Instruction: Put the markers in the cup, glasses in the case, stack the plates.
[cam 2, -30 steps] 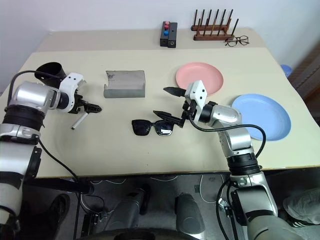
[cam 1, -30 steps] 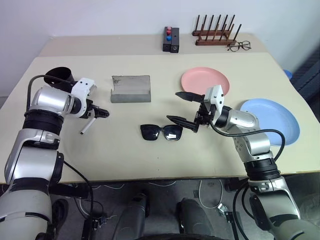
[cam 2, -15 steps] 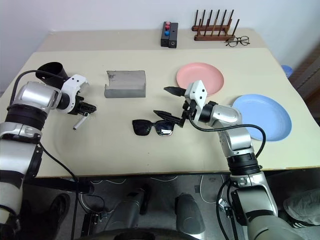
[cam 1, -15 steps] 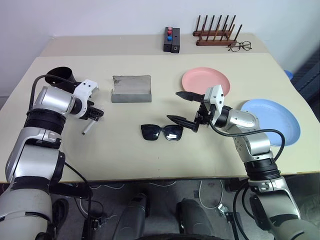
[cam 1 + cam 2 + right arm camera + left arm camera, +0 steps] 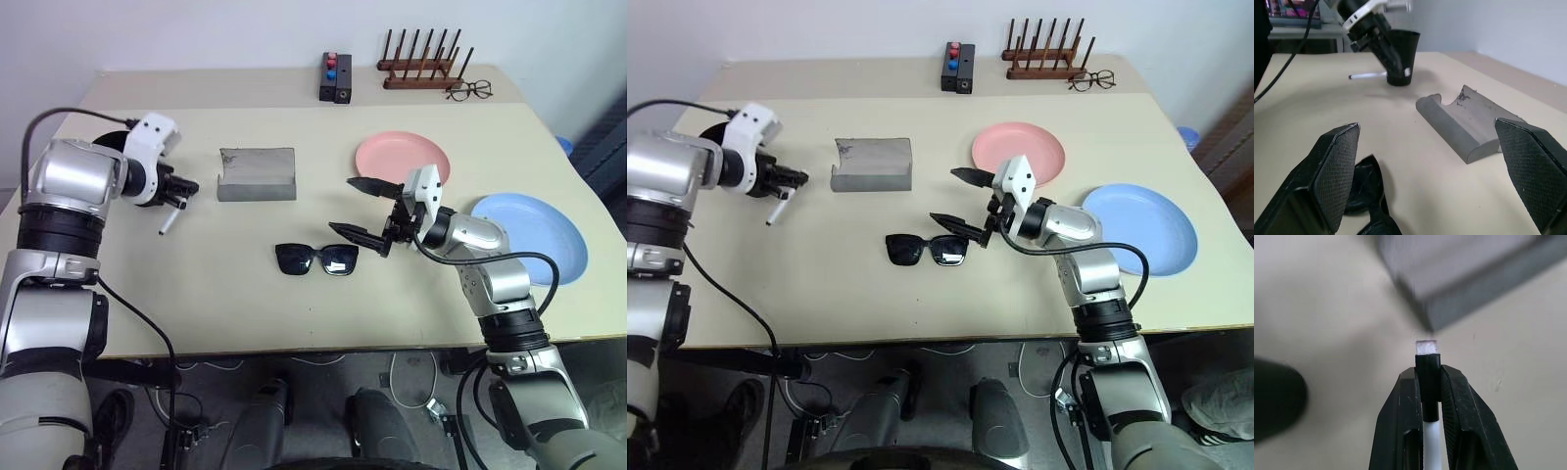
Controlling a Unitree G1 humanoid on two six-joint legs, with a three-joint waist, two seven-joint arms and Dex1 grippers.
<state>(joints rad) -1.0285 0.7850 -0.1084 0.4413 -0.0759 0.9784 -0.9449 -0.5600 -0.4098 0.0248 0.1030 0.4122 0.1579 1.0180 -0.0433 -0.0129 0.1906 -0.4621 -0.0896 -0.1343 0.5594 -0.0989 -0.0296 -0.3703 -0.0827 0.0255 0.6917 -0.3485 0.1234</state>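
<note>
My left gripper is shut on the black cap of a white marker. The marker hangs slanted above the table's left side, its white body trailing back under the fingers. Just behind it stands the black cup, mostly hidden by my left arm in the head views. The grey case lies open to the right of that hand. Black sunglasses rest mid-table. My right gripper hovers open just right of them, nothing between its fingers. Farther right lie a pink plate and a blue plate, apart from each other.
At the table's back stand a wooden peg rack, thin clear spectacles and a black box with red and blue buttons. Bare tabletop lies along the front edge between my two arms.
My left gripper closed on the white marker and raised it off the table, toward the cup. The right arm and sunglasses stayed put.
</note>
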